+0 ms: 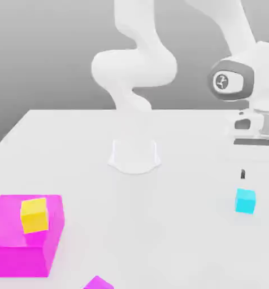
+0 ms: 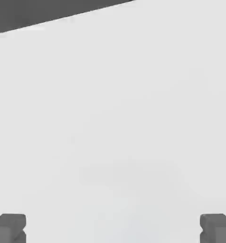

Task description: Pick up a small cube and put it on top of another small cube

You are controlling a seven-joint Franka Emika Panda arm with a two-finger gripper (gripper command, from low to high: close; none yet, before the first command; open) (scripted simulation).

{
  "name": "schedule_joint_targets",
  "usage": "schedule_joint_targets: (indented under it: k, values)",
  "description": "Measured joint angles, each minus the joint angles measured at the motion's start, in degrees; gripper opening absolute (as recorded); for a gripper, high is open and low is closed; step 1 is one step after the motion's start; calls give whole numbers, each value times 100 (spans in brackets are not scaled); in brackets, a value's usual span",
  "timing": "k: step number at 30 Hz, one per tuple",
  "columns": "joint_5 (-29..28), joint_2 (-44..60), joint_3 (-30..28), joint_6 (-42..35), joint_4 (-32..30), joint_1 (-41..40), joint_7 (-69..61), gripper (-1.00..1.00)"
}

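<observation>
Your gripper (image 2: 113,228) is spread wide open, holding nothing. You have the cyan cube (image 1: 245,201) on the table (image 1: 159,226), below the hand.

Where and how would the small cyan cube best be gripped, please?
I would grip the cyan cube by two opposite upright side faces, coming from straight above: it sits flat on the table, its top is bare, and its sides stand free. The tool should probably turn to match those faces.
</observation>
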Motion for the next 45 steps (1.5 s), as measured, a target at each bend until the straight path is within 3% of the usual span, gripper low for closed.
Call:
schedule_joint_targets:
  k: [3, 9, 10, 16, 19, 25, 29, 45]
  values:
    - [-701, 594, -368, 308, -107, 482, 956, 0]
    - [-2331, 1638, -1978, 973, 179, 1766, 2267, 0]
    - [-2509, 1777, -2246, 1084, 222, 1996, 2405, -100]
    - [-2608, 1848, -2375, 1150, 245, 2104, 2483, -100]
    - [-2200, 1563, -1893, 945, 150, 1710, 2167, -100]
    - [-419, 536, -731, 305, -148, 874, 786, -100]
    - [40, 202, -1110, -151, 21, 74, -171, -100]
    - [766, -727, -3040, -2001, 1016, -3266, -3660, -100]
